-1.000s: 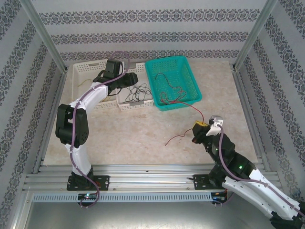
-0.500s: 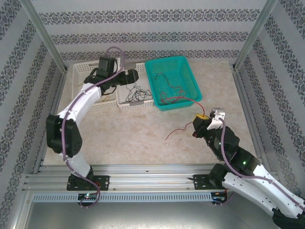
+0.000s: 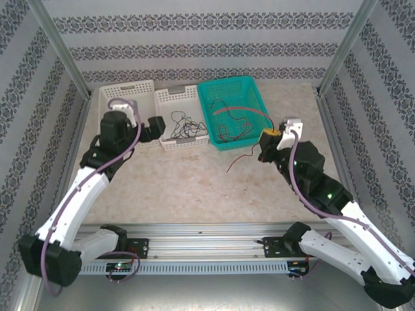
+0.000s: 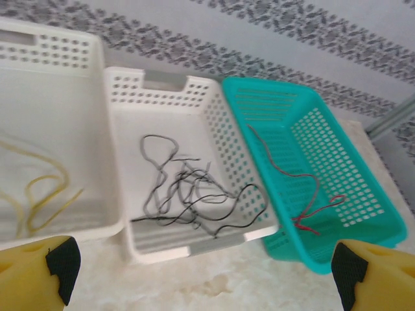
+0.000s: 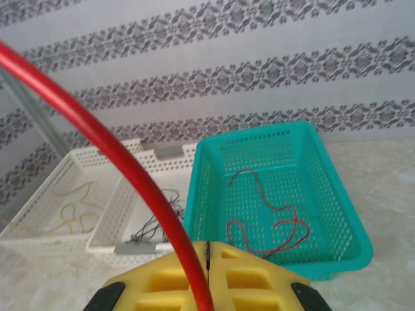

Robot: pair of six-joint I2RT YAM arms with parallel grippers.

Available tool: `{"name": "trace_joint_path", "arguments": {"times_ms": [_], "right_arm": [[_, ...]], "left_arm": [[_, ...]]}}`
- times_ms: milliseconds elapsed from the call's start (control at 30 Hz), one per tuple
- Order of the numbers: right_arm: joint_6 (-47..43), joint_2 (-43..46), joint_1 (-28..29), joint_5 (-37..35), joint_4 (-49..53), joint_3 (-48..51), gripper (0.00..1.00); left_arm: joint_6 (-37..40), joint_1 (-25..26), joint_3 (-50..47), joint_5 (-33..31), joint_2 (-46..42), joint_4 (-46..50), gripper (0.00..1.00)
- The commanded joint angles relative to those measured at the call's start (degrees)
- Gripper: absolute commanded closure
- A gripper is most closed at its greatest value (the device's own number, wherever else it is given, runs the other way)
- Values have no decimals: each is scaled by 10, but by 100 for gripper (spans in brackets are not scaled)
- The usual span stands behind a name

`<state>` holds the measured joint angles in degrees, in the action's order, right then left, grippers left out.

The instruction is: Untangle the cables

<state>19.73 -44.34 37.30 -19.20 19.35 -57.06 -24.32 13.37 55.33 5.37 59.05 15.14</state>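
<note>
Meanwhile, the right jaws, at 3 o'clock high above the counter [image 3: 188,188] just before the teal basket [image 3: 264,113], were clamped on a red cable [image 5: 137,173]. From the grip its long run arched toward 10 o'clock above that basket, while its free tail slanted toward 8 o'clock down to the counter. A second red cable [image 5: 269,204] lay curled inside the teal basket. Black cables [image 4: 188,194] sat tangled in the middle white basket [image 3: 170,97], and a yellow cable [image 4: 39,194] lay in the left white basket [image 3: 123,89] at 11 o'clock. The left jaws stood wide apart, holding nothing, just before the white baskets.
</note>
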Motion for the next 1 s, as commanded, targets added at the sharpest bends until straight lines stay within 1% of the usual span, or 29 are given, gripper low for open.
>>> {"name": "trace_joint_path", "arguments": {"times_ms": [0,100,167,233,467,700,967], "right_arm": [[35,-50,-74,117,29,-71,100],[81,-104,-156,216,41,-127,100],[92,-137,-186,247,49,-161,100],[92,-166,-204,263,55,-192,100],[70,-243,-230,256,76,-280,100],[49,-310,-252,244,89,-342,100],[34,-360,-265,240,82,-393,100]], "left_arm": [[-1,1,-69,-78,-58,-98,0],[10,10,-110,-105,-83,-143,0],[15,14,-111,-104,-81,-146,0],[26,21,-110,-104,-78,-148,0],[68,37,-131,-136,-95,-169,0],[84,54,-144,-147,-89,-184,0],[95,61,-161,-162,-96,-211,0]]}}
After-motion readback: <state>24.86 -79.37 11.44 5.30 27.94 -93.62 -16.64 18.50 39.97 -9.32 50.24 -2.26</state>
